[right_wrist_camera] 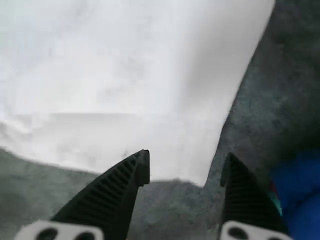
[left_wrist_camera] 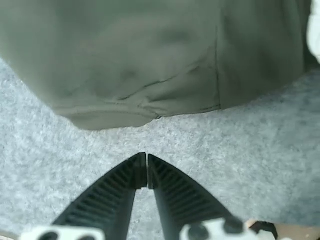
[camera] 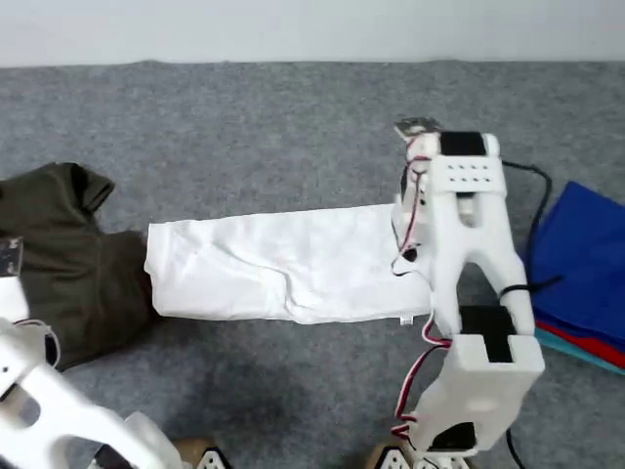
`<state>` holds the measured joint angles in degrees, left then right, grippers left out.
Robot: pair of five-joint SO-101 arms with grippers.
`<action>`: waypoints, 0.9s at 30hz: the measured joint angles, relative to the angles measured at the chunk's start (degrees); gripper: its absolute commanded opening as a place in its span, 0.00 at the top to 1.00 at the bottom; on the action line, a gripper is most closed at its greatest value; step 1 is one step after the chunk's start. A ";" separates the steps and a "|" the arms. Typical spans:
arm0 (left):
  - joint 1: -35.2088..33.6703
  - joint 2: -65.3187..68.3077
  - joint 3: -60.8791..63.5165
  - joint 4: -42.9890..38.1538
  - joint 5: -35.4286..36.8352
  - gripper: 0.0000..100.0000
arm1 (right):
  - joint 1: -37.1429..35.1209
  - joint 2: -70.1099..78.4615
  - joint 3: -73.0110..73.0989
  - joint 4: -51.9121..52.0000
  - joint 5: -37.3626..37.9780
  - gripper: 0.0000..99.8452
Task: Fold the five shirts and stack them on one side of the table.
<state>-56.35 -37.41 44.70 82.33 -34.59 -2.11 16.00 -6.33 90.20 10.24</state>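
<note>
A white shirt (camera: 283, 264) lies folded into a long strip across the middle of the grey table; the right wrist view has the white shirt (right_wrist_camera: 125, 85) from close up. My right gripper (right_wrist_camera: 187, 170) is open above that strip's right end, nothing between its fingers; its arm (camera: 469, 244) covers that end from above. An olive shirt (camera: 68, 264) lies crumpled at the left. My left gripper (left_wrist_camera: 147, 172) is shut and empty over bare carpet, just short of the olive shirt's hem (left_wrist_camera: 140, 107).
A blue folded shirt (camera: 586, 264) tops a stack at the table's right edge, with red and teal layers (camera: 586, 344) under it. The left arm's white base (camera: 59, 410) stands at the front left. Grey carpet (camera: 293, 127) stretches behind the shirts.
</note>
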 measured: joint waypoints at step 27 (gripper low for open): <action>8.44 0.00 -2.11 0.00 0.00 0.98 | 1.85 5.89 13.54 -20.92 -2.46 0.99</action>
<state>-47.91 -37.41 42.59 82.33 -34.59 -0.26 21.89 7.21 69.27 7.78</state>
